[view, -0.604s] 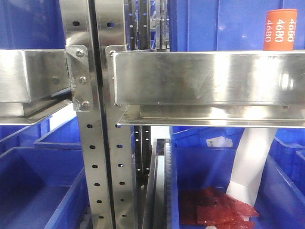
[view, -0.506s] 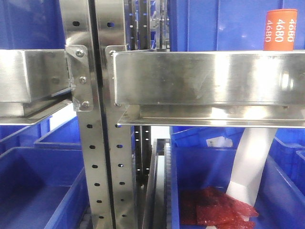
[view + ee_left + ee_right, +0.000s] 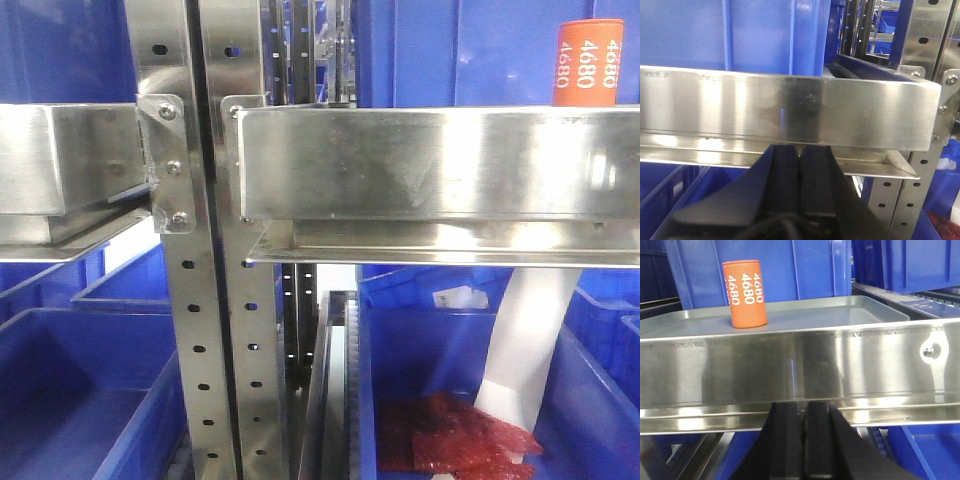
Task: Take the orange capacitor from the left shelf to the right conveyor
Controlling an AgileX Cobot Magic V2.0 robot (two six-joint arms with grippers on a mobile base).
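The orange capacitor (image 3: pixel 745 294) is a cylinder printed "4680". It stands upright on a grey tray (image 3: pixel 840 310) above a steel shelf rail (image 3: pixel 800 365). It also shows at the top right of the front view (image 3: pixel 588 62). My right gripper (image 3: pixel 803 405) is shut and empty, just below and in front of that rail, lower than the capacitor and to its right. My left gripper (image 3: pixel 800 147) is shut and empty, under the front rail (image 3: pixel 790 110) of another steel shelf. Neither gripper shows in the front view.
A perforated steel upright (image 3: pixel 190 300) divides the left and right shelves. Blue bins stand behind and below (image 3: pixel 80 400). The lower right bin holds red packets (image 3: pixel 450 440) and a white strip (image 3: pixel 530 340) hangs into it.
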